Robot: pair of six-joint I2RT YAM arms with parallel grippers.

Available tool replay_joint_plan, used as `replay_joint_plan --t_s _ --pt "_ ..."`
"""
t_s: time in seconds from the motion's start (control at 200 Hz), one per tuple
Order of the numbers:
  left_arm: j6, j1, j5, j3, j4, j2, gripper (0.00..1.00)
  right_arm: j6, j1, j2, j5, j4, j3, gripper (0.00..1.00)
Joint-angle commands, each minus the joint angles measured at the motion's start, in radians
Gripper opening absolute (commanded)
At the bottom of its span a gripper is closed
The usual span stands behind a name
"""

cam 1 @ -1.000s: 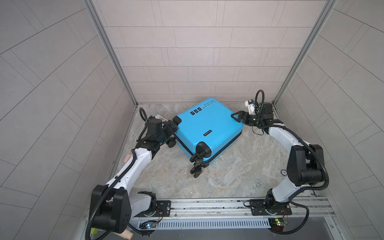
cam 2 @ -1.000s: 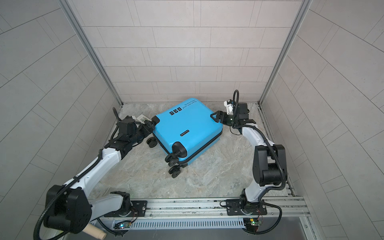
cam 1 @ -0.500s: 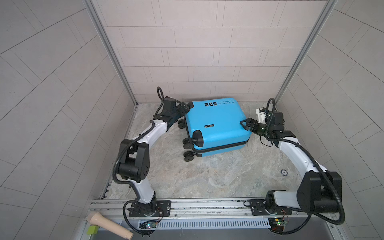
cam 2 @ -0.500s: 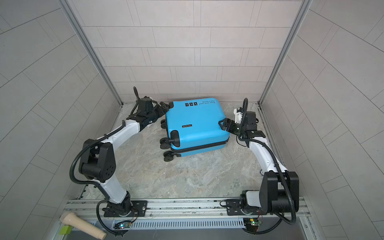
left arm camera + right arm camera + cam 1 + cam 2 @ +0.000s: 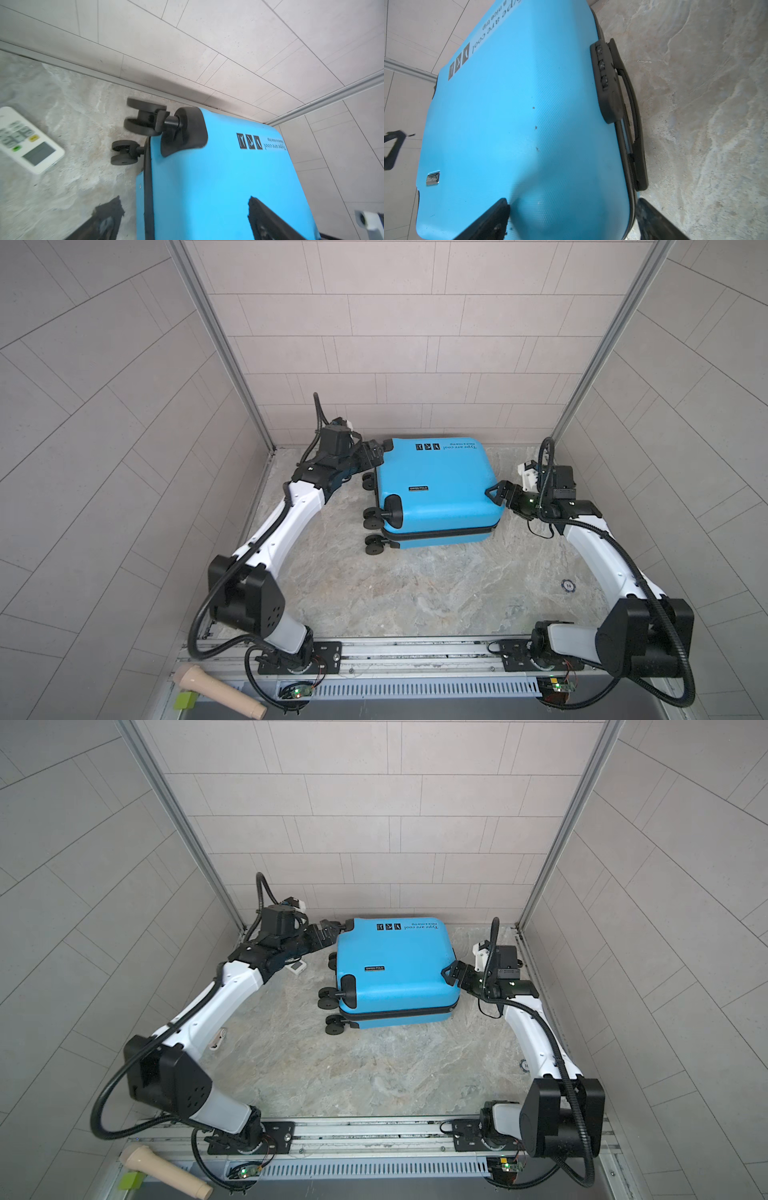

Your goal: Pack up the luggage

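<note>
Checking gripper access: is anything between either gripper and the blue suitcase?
Nothing visible. The open left gripper and open right gripper sit at opposite ends of the bright-blue hard-shell suitcase. A white remote control lies on the floor aside, not between.

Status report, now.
Both open: left gripper at wheel corner, right gripper at handle side. Closed luggage lies flat. White remote on floor near left gripper.

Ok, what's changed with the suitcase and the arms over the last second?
The suitcase has turned clockwise seen from above; it now sits square to the back wall, wheels pointing left. The left gripper swung back to its far wheel corner; the right gripper came nearer along its right side. Unchanged: suitcase shut and lying flat, both grippers open.
</note>
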Motion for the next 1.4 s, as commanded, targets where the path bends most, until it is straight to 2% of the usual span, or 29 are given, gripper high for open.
replay_joint_plan --t_s 0.0,0.11,0.175,0.325,0.46,0.525,0.585,0.691,0.861,1.076,1.396 --pt "0.075 -0.014 -0.042 -0.126 -0.137 -0.166 1.0 -0.031 -0.01 -0.009 0.009 -0.03 -0.026 0.95" --pt "0.09 -0.016 0.032 -0.279 -0.16 -0.351 1.0 -0.046 -0.034 -0.051 -0.011 -0.029 -0.055 0.93" --pt "0.042 -0.017 0.043 -0.373 -0.156 -0.456 1.0 -0.058 -0.042 -0.074 -0.018 -0.041 -0.068 0.91" --pt "-0.27 -0.017 0.119 -0.588 -0.034 -0.603 1.0 -0.075 -0.044 -0.102 -0.013 -0.067 -0.103 0.9" --pt "-0.53 -0.019 0.171 -0.667 0.104 -0.664 1.0 -0.071 -0.044 -0.11 -0.021 -0.078 -0.141 0.9" --pt "-0.631 -0.045 0.186 -0.681 0.161 -0.666 1.0 -0.074 -0.044 -0.109 -0.023 -0.09 -0.149 0.9" --pt "-0.657 -0.081 0.194 -0.663 0.145 -0.666 1.0 -0.079 -0.044 -0.11 -0.019 -0.101 -0.152 0.91" --pt "-0.743 -0.163 0.146 -0.683 0.154 -0.698 1.0 -0.077 -0.044 -0.122 -0.012 -0.105 -0.154 0.93" --pt "-0.896 -0.26 0.055 -0.803 0.425 -0.679 1.0 -0.065 -0.036 -0.121 -0.012 -0.094 -0.164 0.95" --pt "-0.903 -0.27 0.039 -0.789 0.597 -0.495 1.0 -0.071 -0.033 -0.131 -0.012 -0.109 -0.17 0.96" --pt "-0.916 -0.267 -0.104 -0.771 0.738 -0.379 1.0 -0.075 -0.033 -0.165 -0.017 -0.127 -0.187 0.96"
